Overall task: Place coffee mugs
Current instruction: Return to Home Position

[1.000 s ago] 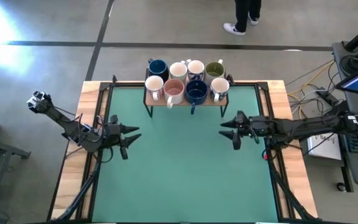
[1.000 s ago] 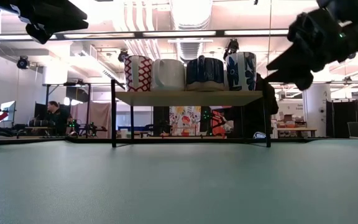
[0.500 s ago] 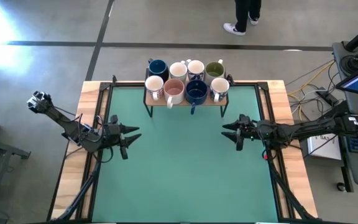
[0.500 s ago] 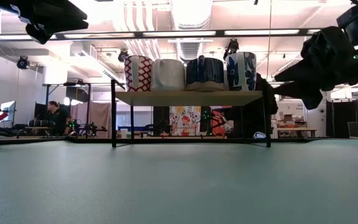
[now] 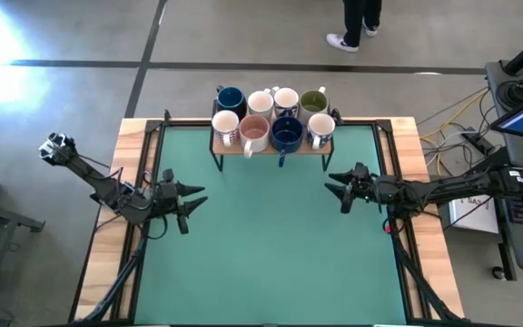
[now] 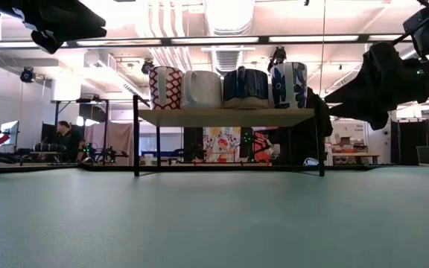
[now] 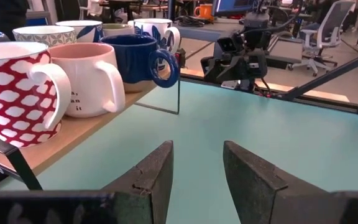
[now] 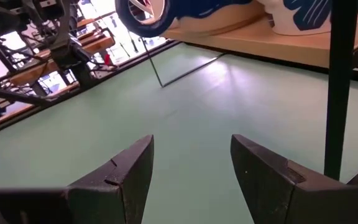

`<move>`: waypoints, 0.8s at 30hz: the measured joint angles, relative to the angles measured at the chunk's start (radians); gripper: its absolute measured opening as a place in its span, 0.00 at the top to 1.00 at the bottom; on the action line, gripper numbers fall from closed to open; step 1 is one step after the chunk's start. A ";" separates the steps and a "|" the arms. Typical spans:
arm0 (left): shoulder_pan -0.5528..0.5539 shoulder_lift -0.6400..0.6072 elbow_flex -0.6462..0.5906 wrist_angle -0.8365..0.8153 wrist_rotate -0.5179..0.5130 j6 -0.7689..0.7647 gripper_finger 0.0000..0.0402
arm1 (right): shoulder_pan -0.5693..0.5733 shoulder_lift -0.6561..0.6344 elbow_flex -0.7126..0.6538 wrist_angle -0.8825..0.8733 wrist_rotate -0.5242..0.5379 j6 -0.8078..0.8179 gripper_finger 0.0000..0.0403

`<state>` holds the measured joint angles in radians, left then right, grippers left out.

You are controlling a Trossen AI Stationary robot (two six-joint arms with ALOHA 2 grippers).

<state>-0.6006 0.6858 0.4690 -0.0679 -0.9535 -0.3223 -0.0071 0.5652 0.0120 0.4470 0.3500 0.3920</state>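
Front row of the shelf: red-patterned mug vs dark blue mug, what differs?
Colour: the red-patterned mug is white with red print; the dark blue mug is navy with a tan base.
Inside: the red-patterned mug is white, the dark blue mug dark.
Place: red-patterned mug at the row's left end, dark blue mug third along.
Both stand upright on the wooden shelf, handles facing the same way.

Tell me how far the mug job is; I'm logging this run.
Done: all eight mugs stand on the shelf, two rows of four. In hand: nothing; left gripper and right gripper are open, empty, over opposite sides of the table. Left: no mug shows on it, so probably only parking the arms.
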 joint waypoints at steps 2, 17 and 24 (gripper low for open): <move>0.000 0.009 0.000 0.000 0.001 0.000 0.69 | 0.000 0.000 0.000 0.000 0.000 0.000 0.50; 0.009 -0.047 0.000 -0.001 0.003 0.000 0.69 | 0.000 0.000 0.000 -0.001 -0.001 0.000 0.50; 0.104 -0.166 -0.009 0.018 0.002 0.000 0.69 | 0.000 0.000 -0.001 -0.001 -0.001 0.000 0.50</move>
<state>-0.4962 0.5198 0.4600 -0.0495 -0.9512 -0.3224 -0.0071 0.5652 0.0113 0.4459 0.3492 0.3920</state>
